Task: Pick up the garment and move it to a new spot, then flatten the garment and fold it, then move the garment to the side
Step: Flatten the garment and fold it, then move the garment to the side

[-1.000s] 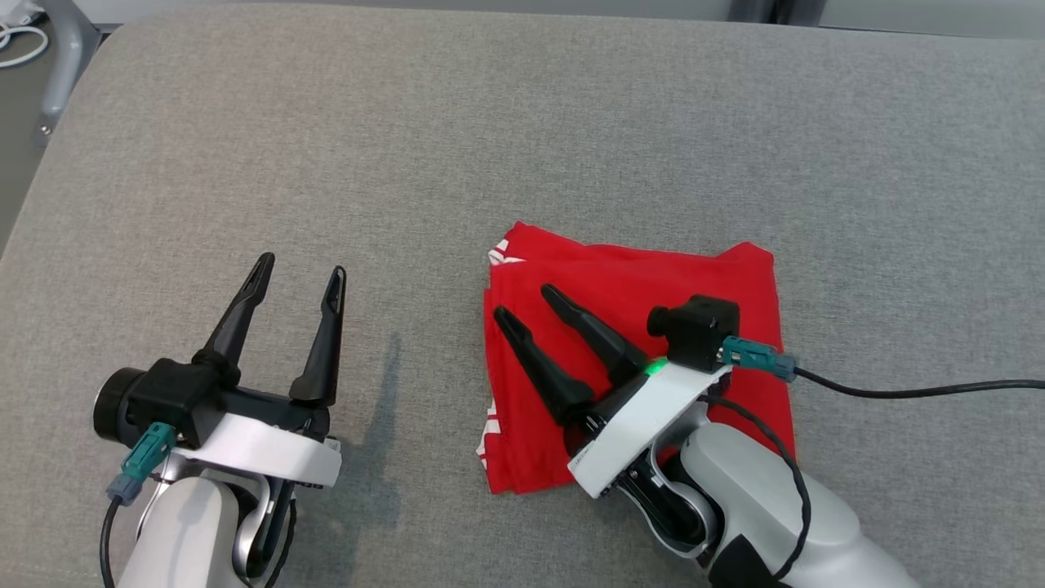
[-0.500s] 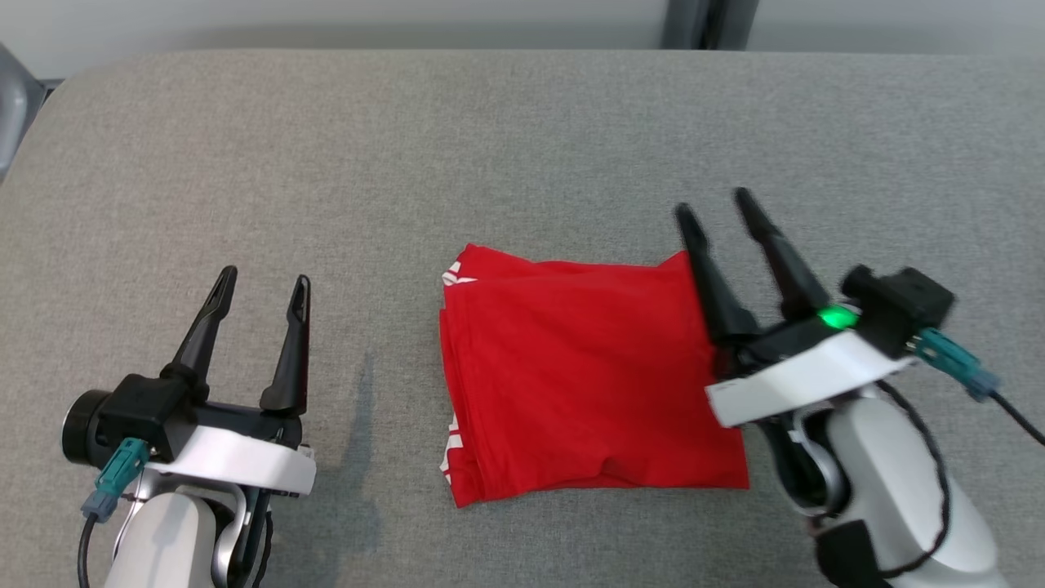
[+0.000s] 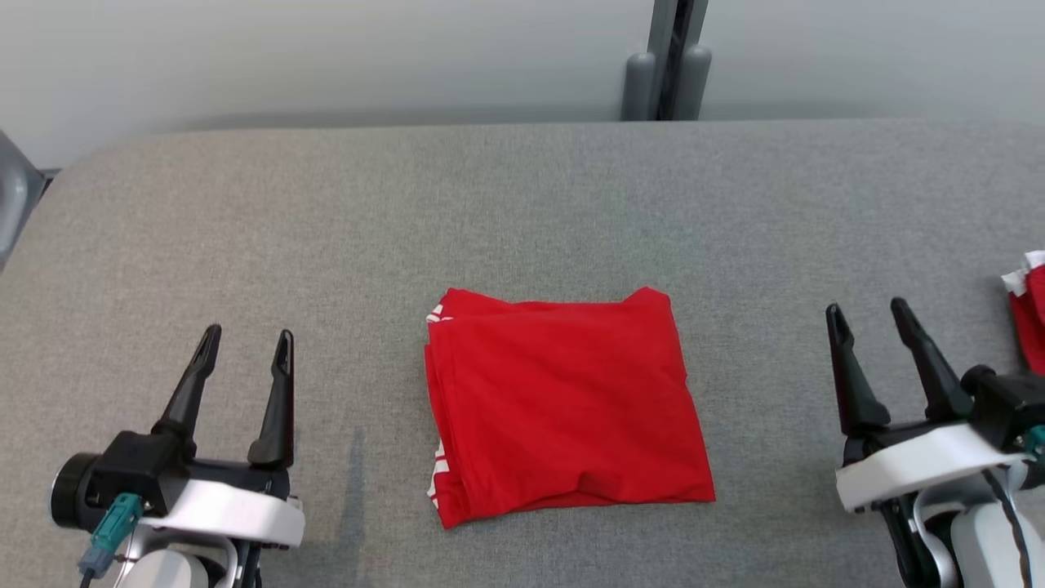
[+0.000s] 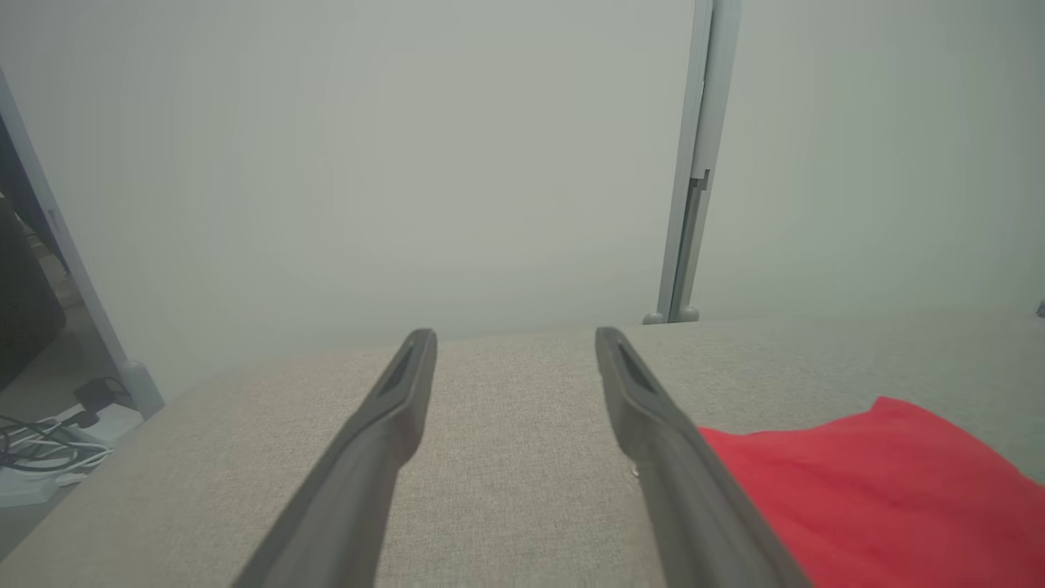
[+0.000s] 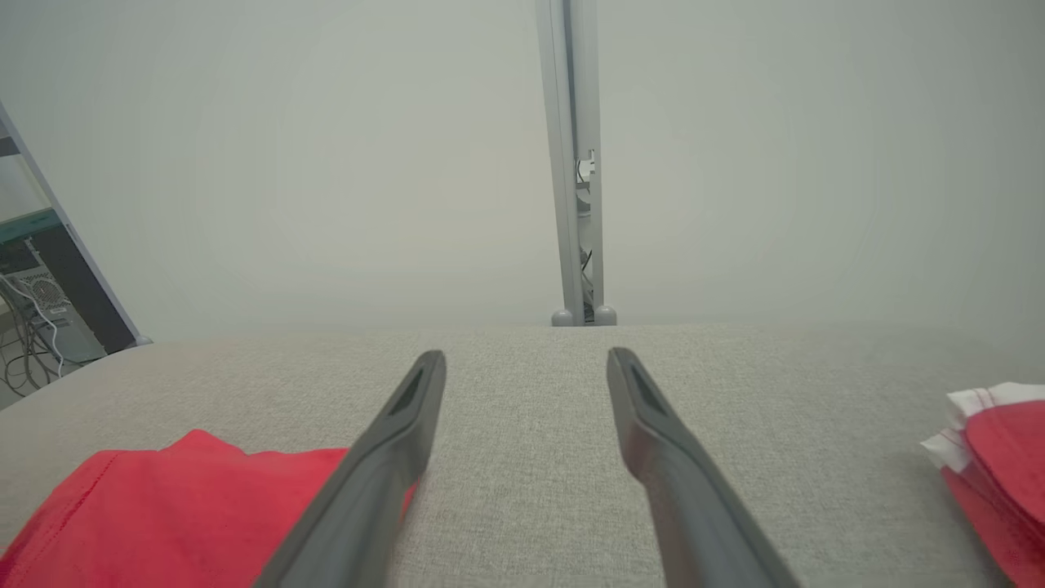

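Note:
A red garment (image 3: 563,404) lies folded into a neat square on the grey padded table (image 3: 522,212), white trim showing along its left edge. It is also at the lower right of the left wrist view (image 4: 865,490) and the lower left of the right wrist view (image 5: 171,506). My left gripper (image 3: 243,341) stands open at the lower left, well clear of the cloth. Off to the garment's right, my right gripper (image 3: 865,314) is open too, with nothing between its fingers. In the left wrist view (image 4: 514,336) and right wrist view (image 5: 526,357) only bare table lies between the jaws.
Another folded red and white cloth (image 3: 1030,314) lies at the table's right edge, also in the right wrist view (image 5: 1000,465). A grey post (image 3: 669,61) stands against the pale wall behind the table. Cables and equipment (image 4: 41,441) sit on the floor to the left.
My right gripper has lifted off the folded garment and drawn back to the right, open throughout. The head camera has tilted up, bringing the wall and the second cloth into view. The left gripper kept its pose.

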